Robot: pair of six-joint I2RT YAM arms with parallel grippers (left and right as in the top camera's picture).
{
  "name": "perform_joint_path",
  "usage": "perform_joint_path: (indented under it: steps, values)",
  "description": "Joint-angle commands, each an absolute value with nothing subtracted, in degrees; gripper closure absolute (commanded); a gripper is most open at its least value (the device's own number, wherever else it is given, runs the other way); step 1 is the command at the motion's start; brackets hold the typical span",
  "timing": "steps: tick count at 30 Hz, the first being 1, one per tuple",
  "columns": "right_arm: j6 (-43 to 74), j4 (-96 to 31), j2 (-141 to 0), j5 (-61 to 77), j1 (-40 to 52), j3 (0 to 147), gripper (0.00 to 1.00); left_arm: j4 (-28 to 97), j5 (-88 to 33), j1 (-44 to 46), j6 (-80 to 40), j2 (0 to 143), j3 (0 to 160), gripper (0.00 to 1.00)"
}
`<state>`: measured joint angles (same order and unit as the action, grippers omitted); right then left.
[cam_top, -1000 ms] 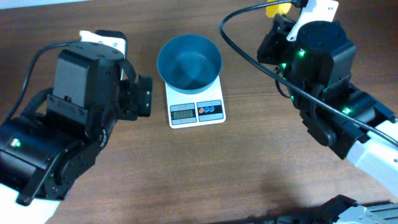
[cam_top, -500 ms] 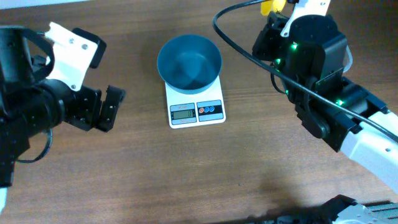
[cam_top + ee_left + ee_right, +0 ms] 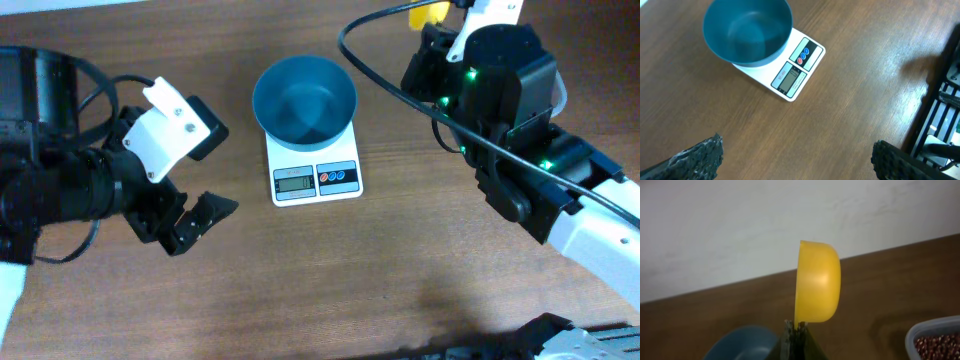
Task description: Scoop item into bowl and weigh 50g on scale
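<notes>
The teal-blue bowl [image 3: 305,98] stands empty on the white scale [image 3: 313,170]; both also show in the left wrist view, bowl [image 3: 747,30] and scale [image 3: 796,72]. My left gripper [image 3: 195,222] is open and empty, left of the scale and above the table. My right gripper [image 3: 796,328] is shut on a yellow scoop [image 3: 817,287], held on edge at the back right; its yellow tip shows overhead [image 3: 428,13]. The red-brown beans [image 3: 937,344] lie in a clear tub [image 3: 920,330] at the right wrist view's lower right corner.
The wooden table [image 3: 330,280] runs across the view. A black cable [image 3: 400,85] loops from the right arm toward the scale. A dark frame [image 3: 940,115] stands at the right edge of the left wrist view.
My left arm has swung back from beside the bowl toward the front left, its gripper turning and staying at the same height, still open. The right arm shifted slightly left with the scoop.
</notes>
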<state>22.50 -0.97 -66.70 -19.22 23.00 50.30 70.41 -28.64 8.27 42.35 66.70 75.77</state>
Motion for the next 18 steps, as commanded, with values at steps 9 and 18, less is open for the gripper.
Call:
perform_joint_path:
  steps: [9, 18]
  values:
    - [22.7, -7.4, -59.7, -15.0, 22.7, 51.8, 0.96, 65.6, -23.9, 9.1, 28.4, 70.7, 76.7, 0.01]
    - [19.7, -15.7, -54.7, -15.0, 22.7, 51.8, 0.96, 65.9, -10.6, 20.0, 18.5, 67.6, 76.7, 0.01]
